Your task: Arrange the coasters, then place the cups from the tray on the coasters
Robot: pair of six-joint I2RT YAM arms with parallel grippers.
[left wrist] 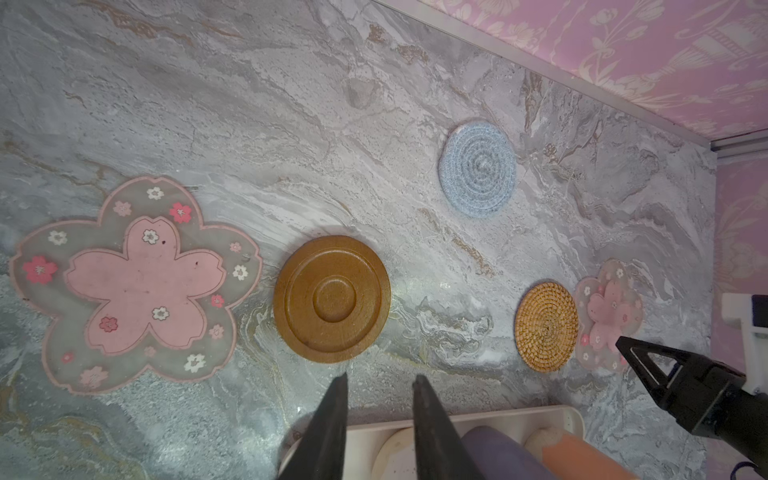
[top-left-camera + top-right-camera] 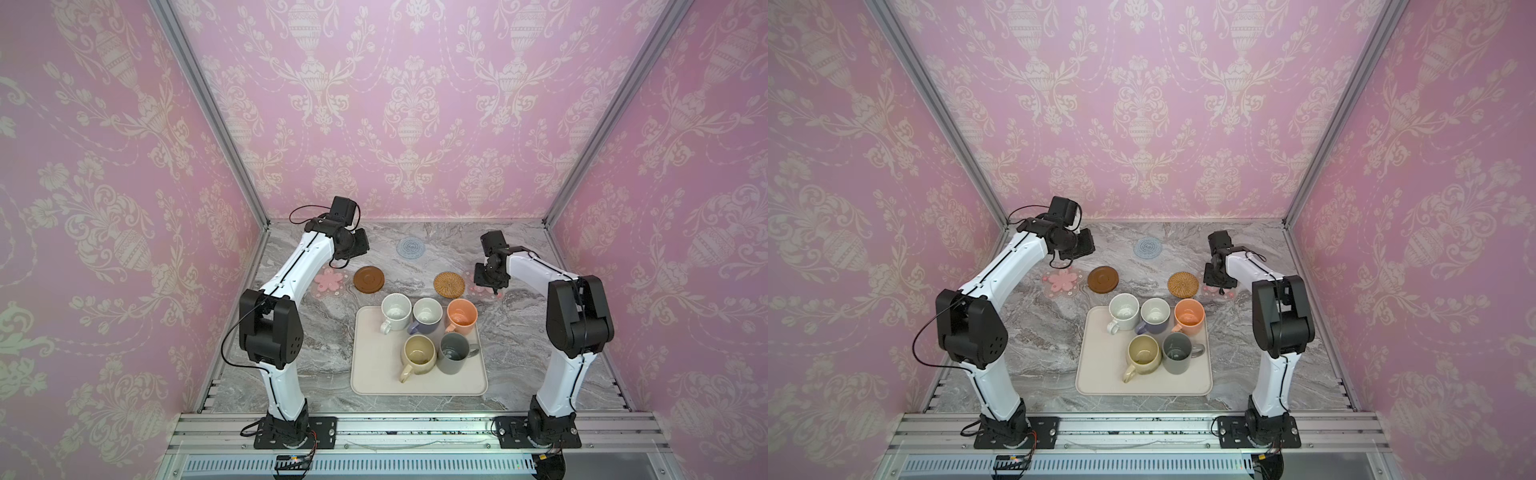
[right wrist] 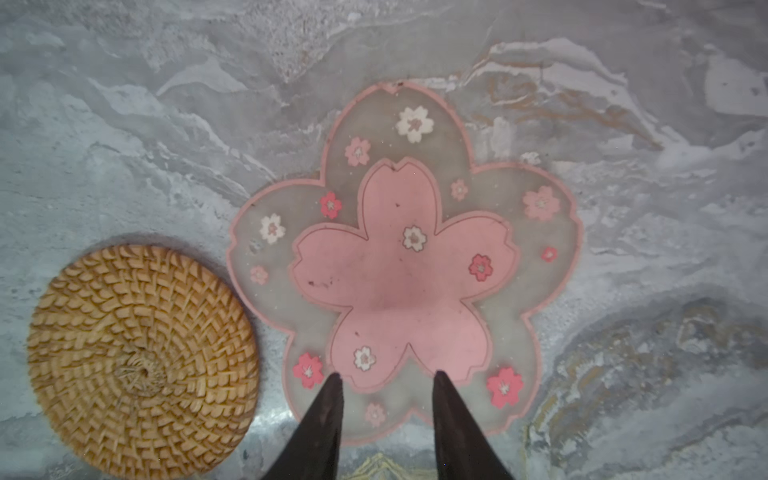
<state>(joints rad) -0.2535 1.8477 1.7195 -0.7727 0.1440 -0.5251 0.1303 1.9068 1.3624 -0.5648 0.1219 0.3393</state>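
Note:
Five coasters lie behind the tray (image 2: 374, 374): a pink flower (image 2: 330, 279), a brown wooden disc (image 2: 368, 280), a blue-grey round (image 2: 411, 247) farther back, a rattan disc (image 2: 449, 284) and a second pink flower (image 3: 399, 266). Five cups stand on the tray: white (image 2: 395, 309), lavender (image 2: 427, 313), peach (image 2: 462, 316), cream-yellow (image 2: 419, 353), grey (image 2: 454, 353). My left gripper (image 1: 380, 376) hangs open and empty above the table between the wooden disc (image 1: 331, 298) and the tray's far rim. My right gripper (image 3: 386, 374) is open just over the second flower's near petals, holding nothing.
The marble table is boxed in by pink patterned walls on three sides. The rattan disc (image 3: 141, 357) lies right beside the flower coaster under my right gripper. Bare marble lies left and right of the tray (image 2: 1100, 374).

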